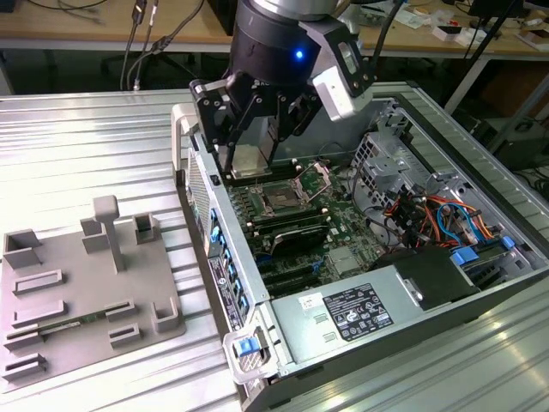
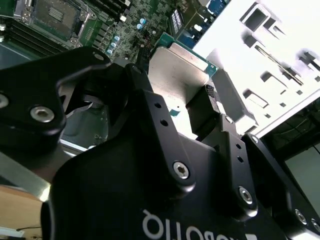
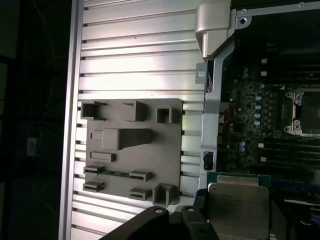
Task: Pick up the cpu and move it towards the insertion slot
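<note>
**Inspector:** State of the gripper [image 1: 249,142]?

**Assistant:** Its fingers [image 2: 207,112] are clamped on the cpu [image 1: 250,160], pinching opposite edges. It hangs in the air over the open computer case [image 1: 480,283], clear of the grey tray [image 1: 77,292] on the table [image 1: 77,137].

**Inspector:** Why held by the edges?

**Assistant:** My judgement: it keeps the underside free for seating.

**Inspector:** Position against the target?

**Assistant:** In the exterior view it sits just above and to that view's left of the insertion slot [image 1: 281,199], whose load plate [image 1: 316,178] stands raised, apparently to admit the chip.

**Inspector:** Orientation?

**Assistant:** Flat, silvery lid up and roughly level in both wrist views [image 3: 239,210]. It is square, so no long axis to report.
</note>
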